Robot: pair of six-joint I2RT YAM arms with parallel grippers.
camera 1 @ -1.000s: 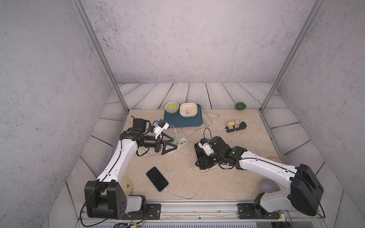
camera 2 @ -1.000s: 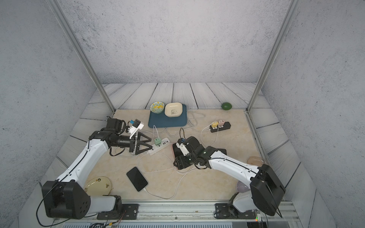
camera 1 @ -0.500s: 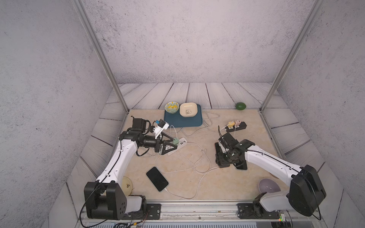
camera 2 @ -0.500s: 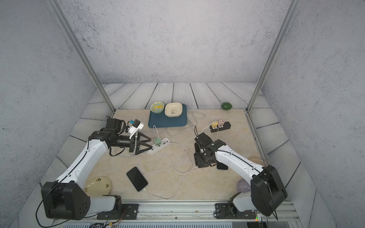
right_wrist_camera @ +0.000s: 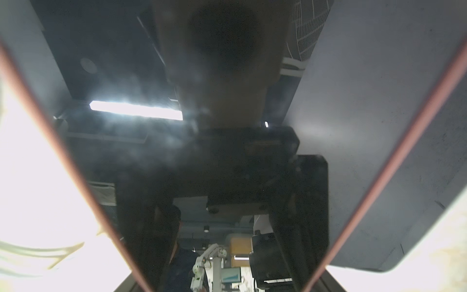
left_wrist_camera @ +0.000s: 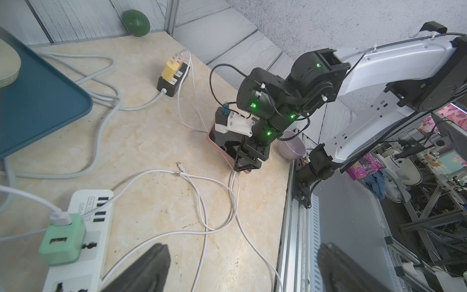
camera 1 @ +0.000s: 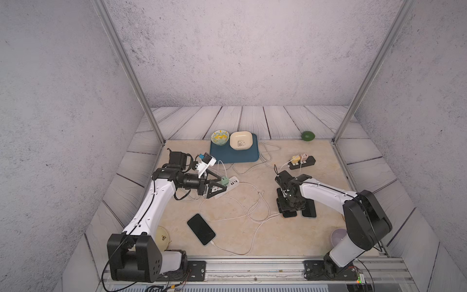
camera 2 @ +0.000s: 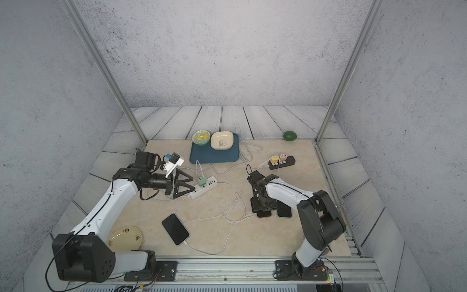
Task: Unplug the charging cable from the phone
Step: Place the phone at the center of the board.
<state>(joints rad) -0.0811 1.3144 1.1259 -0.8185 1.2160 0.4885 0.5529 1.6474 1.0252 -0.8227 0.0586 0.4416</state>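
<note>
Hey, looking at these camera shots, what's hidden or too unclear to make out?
Right fingers on the pink phone: gripping or just resting is unclear; the right arm covers them in both top views, and the right wrist view shows only dark, reflective screen.
Pink phone's port: hidden under the right arm in every view.
Table beside that phone: washed out by glare in the right wrist view.

1. This is a robotics lab: two white robot arms (camera 1: 151,202) stand bolted to a metal rail (camera 1: 255,264) along the front of a test table (camera 1: 290,240).
2. Aluminium posts (camera 1: 129,73) and grey panels (camera 1: 240,50) box the table in.
3. Past the table edge, the left wrist view shows metal racks (left_wrist_camera: 429,220) and cluttered gear.
</note>
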